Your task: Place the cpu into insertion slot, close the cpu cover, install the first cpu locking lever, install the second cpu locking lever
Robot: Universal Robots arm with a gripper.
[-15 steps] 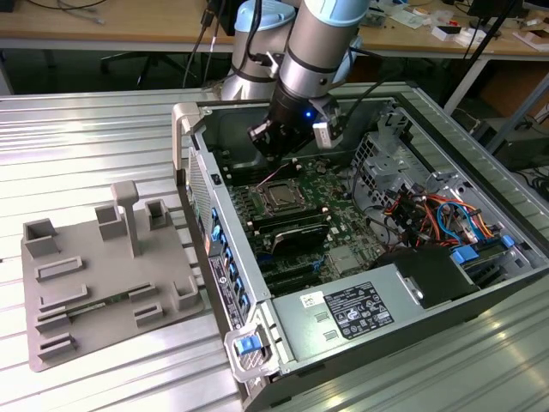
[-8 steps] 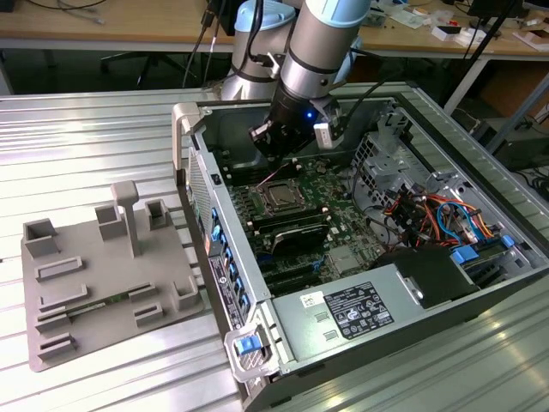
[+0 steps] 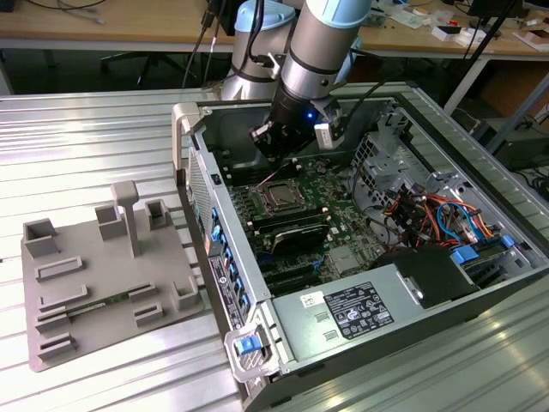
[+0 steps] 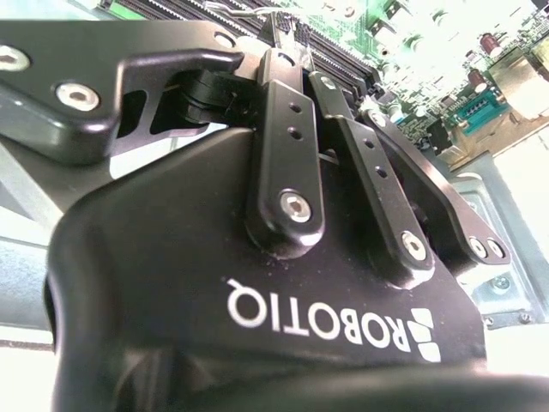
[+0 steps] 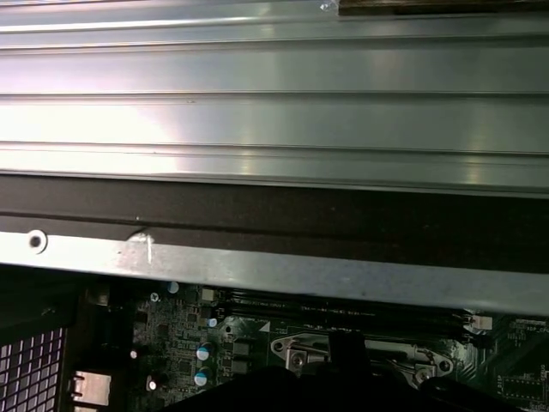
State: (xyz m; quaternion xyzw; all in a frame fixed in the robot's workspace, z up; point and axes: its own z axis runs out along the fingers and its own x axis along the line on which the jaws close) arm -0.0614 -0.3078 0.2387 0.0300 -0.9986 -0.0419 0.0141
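In the exterior view my gripper (image 3: 276, 153) hangs inside the open computer case, just behind and above the insertion slot (image 3: 279, 197). The slot shows a square greyish face on the green board, and the silvery cpu cover (image 3: 265, 187) frames it, seemingly lying flat. I cannot make out the cpu. In the second wrist view the finger links converge to a shut tip (image 4: 283, 21) above the board. In the first wrist view the dark fingertips (image 5: 347, 343) stand over the slot's silvery rim (image 5: 292, 348), beside thin metal lever wires (image 5: 420, 373).
A grey plastic fixture (image 3: 103, 275) with several pockets lies on the ridged metal table at the exterior view's left. Inside the case are long black memory slots (image 3: 292, 232), a labelled power supply (image 3: 343, 313) and a bundle of coloured cables (image 3: 429, 215). The case wall (image 5: 257, 266) is close to the gripper.
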